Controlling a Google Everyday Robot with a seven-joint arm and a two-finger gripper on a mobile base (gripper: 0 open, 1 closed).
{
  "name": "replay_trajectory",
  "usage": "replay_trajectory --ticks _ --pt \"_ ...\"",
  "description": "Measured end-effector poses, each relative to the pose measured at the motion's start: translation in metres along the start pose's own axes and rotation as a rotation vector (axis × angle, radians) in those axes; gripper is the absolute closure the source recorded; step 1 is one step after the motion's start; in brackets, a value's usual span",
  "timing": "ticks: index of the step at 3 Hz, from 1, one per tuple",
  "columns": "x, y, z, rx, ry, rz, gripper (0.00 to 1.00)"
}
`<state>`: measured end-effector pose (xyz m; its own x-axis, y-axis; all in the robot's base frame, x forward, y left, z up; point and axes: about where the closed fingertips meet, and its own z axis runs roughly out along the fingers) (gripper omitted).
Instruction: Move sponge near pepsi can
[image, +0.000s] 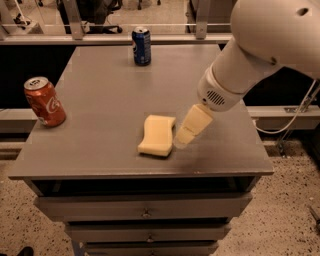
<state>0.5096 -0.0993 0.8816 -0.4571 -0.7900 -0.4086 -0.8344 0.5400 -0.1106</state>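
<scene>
The pale yellow sponge (157, 135) lies flat near the front middle of the grey table (100, 100). The dark blue pepsi can (141, 46) stands upright at the table's far edge, well behind the sponge. My gripper (184, 137) comes in from the upper right on a big white arm (250, 55). Its cream-coloured tip hangs just to the right of the sponge, close to its right edge and low over the table. I cannot tell whether it touches the sponge.
A red Coca-Cola can (45, 101) stands upright near the table's left edge. The table is a cabinet with drawers (145, 207) below its front edge. Railings and a cable (280, 125) run behind and to the right.
</scene>
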Motion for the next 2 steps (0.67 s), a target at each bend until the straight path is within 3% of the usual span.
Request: replay_trajectory --ticks 2 --pt "-0.042 0.021 0.037 -0.066 -0.073 0.031 0.00"
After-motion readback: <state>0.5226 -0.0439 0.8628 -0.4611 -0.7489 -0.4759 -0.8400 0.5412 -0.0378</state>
